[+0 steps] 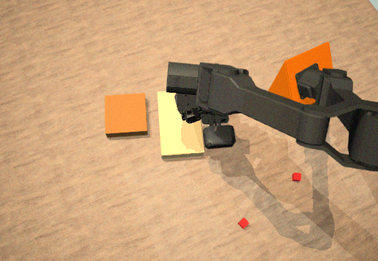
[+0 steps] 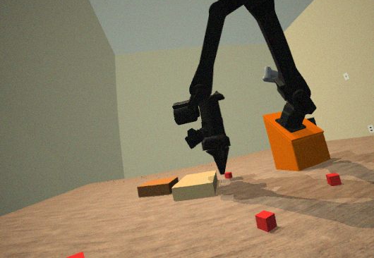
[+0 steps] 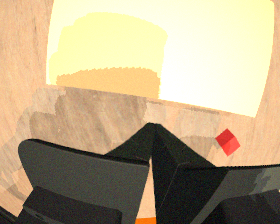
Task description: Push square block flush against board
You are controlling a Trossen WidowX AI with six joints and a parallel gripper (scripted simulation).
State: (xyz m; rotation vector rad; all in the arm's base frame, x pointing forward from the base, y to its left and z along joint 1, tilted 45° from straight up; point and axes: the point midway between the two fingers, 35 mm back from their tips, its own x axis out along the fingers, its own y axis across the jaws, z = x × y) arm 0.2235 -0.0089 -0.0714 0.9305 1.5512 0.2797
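Observation:
The orange square block (image 1: 125, 113) (image 2: 155, 189) lies flat to the left of the board in the top and exterior views. The pale yellow board (image 1: 172, 137) (image 2: 195, 192) (image 3: 215, 55) is a longer rectangle, lying flat. A narrow strip of table shows between their facing sides in the top view, so they are apart. Their upper edges there are nearly level. My gripper (image 2: 221, 173) (image 3: 153, 128) is shut and empty, pointing down beside the board's long side that faces away from the block. Whether the tips touch the board is unclear. The arm hides the board's upper right part in the top view.
A small red cube (image 2: 228, 175) (image 3: 228, 142) lies close to the board on the gripper's side. Other red cubes (image 1: 243, 223) (image 1: 297, 177) (image 2: 266, 220) (image 2: 333, 179) lie farther off. The orange wedge (image 1: 279, 81) (image 2: 312, 153) under the arm's base stands to the right.

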